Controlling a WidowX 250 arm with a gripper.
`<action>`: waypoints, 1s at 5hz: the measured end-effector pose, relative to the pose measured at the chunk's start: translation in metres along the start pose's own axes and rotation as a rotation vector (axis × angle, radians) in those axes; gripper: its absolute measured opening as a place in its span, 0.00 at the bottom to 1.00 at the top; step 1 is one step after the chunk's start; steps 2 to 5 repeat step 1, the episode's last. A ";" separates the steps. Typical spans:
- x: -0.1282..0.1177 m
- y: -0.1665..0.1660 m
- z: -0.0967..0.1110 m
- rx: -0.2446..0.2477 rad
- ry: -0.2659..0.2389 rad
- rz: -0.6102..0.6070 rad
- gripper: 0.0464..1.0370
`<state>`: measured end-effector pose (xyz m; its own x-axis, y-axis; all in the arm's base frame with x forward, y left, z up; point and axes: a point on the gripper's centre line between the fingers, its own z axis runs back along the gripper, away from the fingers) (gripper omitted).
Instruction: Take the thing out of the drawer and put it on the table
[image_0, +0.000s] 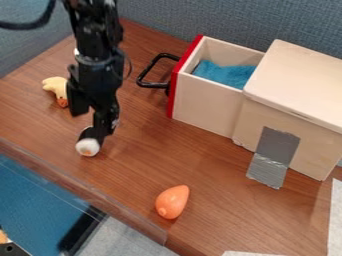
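- So from my end, the arm (93, 70) is at the left of the frame, jaws hanging low near the desk (140, 165).
- Can't tell how far open the jaws are. There's a white toy (87, 147) right at their lower end, but whether it's gripped or just sitting there, no clue.
- My guess at the target is the blue cloth (230, 75), in the open drawer (207, 105), upper right of centre.
- That puts it up and to the right of the jaws, well apart, with the handle (143, 75) and red front (182, 85) roughly in between. Its long side looks to run left to right.
- I'd want to go up and over the front, then straight down; coming in low could snag the handle.
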<state>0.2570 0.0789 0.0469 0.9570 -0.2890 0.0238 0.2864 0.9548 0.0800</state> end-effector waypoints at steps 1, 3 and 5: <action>-0.004 0.001 0.017 -0.012 -0.032 0.016 0.96; -0.004 0.001 0.017 -0.012 -0.032 0.016 0.96; -0.004 0.001 0.017 -0.012 -0.032 0.016 0.96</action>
